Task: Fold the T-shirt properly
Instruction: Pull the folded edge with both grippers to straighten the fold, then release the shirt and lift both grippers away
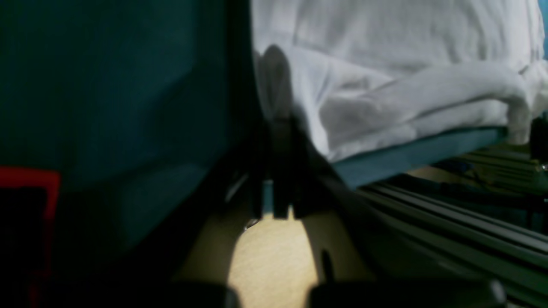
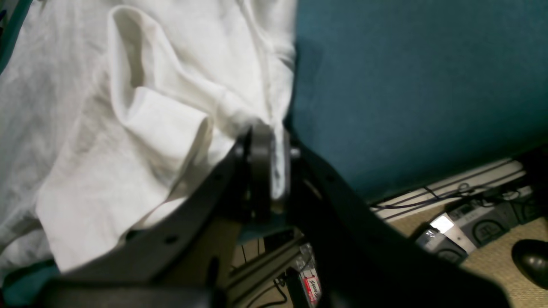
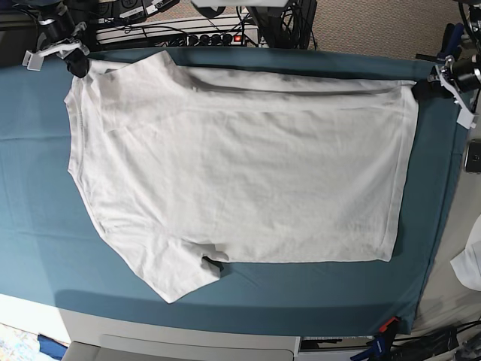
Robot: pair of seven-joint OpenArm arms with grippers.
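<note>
1. Fabric of the T-shirt lies only partly on the teal surface, its far edge held up and stretched between my two end effectors.
2. Right end effector pinches a shoulder-side corner.
3. Left end effector is pressed together on the hem corner.

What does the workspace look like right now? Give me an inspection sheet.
Surface: teal table cloth, wrinkle-free where bare.
Job's things: T-shirt spread out, neckline toward the base view's left, far edge held up taut.
Clutter: small white fabric scrap just off the table at the base view's right.
End effectors: right end effector shut on the shirt's shoulder corner; left end effector shut on the far hem corner.
Cables: power strip and cords beyond the far edge.
Surroundings: carpeted floor.
</note>
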